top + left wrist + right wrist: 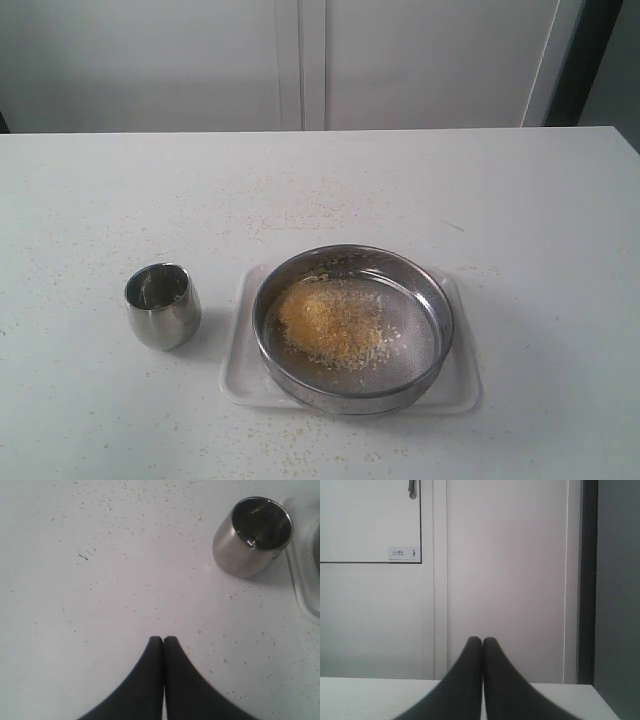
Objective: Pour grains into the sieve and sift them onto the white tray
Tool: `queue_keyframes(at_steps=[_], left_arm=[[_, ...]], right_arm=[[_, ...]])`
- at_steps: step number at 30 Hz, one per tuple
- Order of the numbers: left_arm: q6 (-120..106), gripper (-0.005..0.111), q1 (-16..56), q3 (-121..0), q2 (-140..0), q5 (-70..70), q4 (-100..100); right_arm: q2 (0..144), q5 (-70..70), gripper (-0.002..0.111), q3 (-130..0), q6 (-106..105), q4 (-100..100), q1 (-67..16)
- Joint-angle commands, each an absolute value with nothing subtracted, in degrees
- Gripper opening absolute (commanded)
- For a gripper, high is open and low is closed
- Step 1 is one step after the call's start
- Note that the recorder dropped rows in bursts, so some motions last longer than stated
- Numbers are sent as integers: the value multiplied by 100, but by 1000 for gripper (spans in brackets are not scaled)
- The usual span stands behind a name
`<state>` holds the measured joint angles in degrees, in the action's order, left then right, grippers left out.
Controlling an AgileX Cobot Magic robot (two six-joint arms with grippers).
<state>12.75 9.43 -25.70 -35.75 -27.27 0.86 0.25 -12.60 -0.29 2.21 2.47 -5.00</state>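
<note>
The wide, round, shallow steel sieve [345,399], seated in the flat white rectangular tray [245,375] with yellow-orange and whitish grains [330,320] on its mesh, should handle rigid, light and slick: grip the rim wall; left end effector [163,639] and right end effector [482,640] are closed, empty.

Near the counter's [520,200] front edge: sieve [415,338] on the white tray [240,386], grains [328,320] heaped inside toward its left; cup [162,310] just left of the tray, not touching.
</note>
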Motion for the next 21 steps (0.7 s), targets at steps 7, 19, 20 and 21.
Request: queue_keyframes(at_steps=[7, 19, 20, 21], left_arm=[[1302, 0, 936, -2518, -3535, -2747, 139], [1302, 0, 936, -2518, -3535, -2747, 139], [1302, 0, 936, -2518, -3535, -2747, 139], [1302, 0, 936, -2518, -3535, -2747, 139]], right_arm=[[0, -485, 0, -599, 124, 283, -468], [1673, 2626, 0, -2461, 331, 142, -468], [1877, 2815, 0, -2595, 331, 98, -468], [2077, 2938, 0, -2694, 331, 86, -468]])
